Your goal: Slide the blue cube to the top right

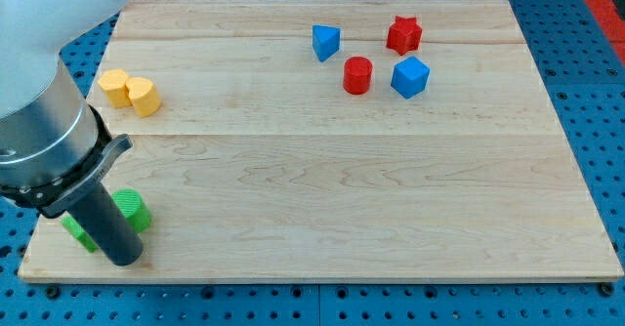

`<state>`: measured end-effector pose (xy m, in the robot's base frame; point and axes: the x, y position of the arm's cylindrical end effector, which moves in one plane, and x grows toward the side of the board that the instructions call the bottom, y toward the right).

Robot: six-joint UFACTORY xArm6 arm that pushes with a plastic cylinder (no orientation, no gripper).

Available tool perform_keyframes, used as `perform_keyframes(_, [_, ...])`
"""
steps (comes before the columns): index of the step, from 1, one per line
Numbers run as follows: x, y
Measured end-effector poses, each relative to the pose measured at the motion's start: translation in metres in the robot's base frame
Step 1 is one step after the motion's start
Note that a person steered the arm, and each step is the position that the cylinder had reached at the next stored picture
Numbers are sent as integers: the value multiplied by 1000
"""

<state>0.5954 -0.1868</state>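
Note:
The blue cube sits on the wooden board toward the view's top right, just right of a red cylinder and below a red star-shaped block. A blue triangular block lies to their left. My tip is at the view's bottom left, far from the blue cube, right beside a green cylinder and a second green block that the rod partly hides.
A yellow hexagonal block and a yellow heart-shaped block touch each other at the view's left. The arm's grey body fills the left corner. A blue perforated surface surrounds the board.

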Motion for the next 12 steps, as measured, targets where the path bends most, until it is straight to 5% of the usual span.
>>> perform_keyframes(1, [-3, 13])
perform_keyframes(3, [-78, 146])
perform_keyframes(7, [-161, 268])
perform_keyframes(12, [-292, 327])
